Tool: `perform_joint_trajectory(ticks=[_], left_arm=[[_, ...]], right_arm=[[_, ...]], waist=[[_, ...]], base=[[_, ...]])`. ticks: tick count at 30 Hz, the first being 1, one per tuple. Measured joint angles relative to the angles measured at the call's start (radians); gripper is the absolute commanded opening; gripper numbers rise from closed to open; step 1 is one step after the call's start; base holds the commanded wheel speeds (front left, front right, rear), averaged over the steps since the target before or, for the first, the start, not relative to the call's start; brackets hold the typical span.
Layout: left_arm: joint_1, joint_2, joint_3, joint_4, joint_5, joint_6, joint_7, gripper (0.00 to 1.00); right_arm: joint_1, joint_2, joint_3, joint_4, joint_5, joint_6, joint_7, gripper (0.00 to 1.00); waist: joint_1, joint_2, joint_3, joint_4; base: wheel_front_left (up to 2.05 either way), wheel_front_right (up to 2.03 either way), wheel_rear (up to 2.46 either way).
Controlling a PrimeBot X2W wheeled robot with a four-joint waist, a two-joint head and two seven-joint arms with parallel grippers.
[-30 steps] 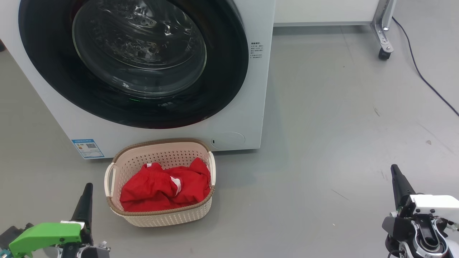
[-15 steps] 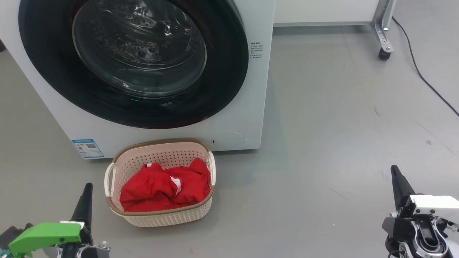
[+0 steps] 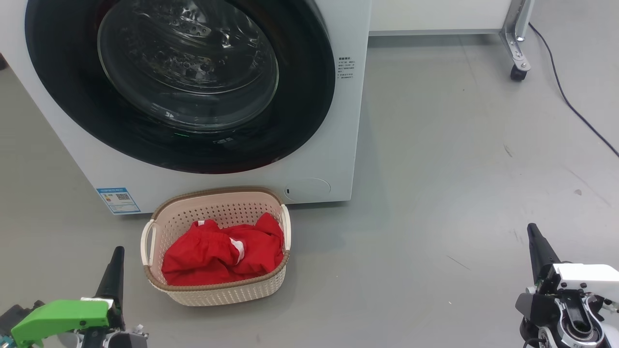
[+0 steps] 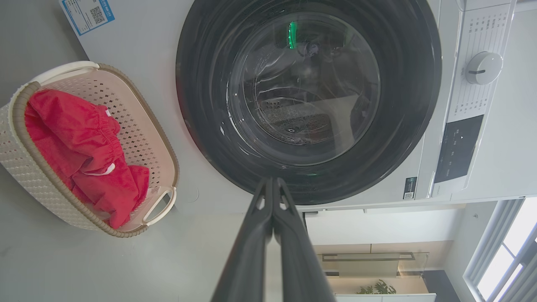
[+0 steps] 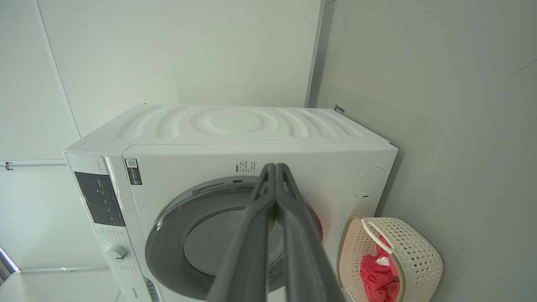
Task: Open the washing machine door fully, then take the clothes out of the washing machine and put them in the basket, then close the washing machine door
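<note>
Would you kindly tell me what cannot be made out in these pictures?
- Head view: top of the washing machine door cut off by the upper edge.
- Left wrist view: reflections veil the drum; leftover garments cannot be ruled out.
- Head view: blue label print too small.
- Head view: clothes hide the basket floor.

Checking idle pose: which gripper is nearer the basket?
Left. The left gripper sits just left of the basket, not touching it; the right gripper is far off to its right across the floor.

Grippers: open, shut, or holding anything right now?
Left gripper: shut, fingers pressed together, holding nothing.
Right gripper: shut, fingers pressed together, holding nothing.
</note>
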State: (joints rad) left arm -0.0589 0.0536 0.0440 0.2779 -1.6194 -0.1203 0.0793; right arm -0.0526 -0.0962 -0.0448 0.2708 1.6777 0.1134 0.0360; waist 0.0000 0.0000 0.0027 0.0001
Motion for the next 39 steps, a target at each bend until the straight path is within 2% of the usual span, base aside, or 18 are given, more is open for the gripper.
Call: perform_joint_trajectory(ticks=[39], left_arm=[[-0.001,0.000,0.004,-0.001,0.000,0.000,0.000,0.00]], right_arm=[[-0.001,0.001,-0.004,0.006,0.000,0.002,0.003,0.00]], waist=[[0.0000,0.0000,0.000,0.000]], base=[[0.00,0.00,0.00]])
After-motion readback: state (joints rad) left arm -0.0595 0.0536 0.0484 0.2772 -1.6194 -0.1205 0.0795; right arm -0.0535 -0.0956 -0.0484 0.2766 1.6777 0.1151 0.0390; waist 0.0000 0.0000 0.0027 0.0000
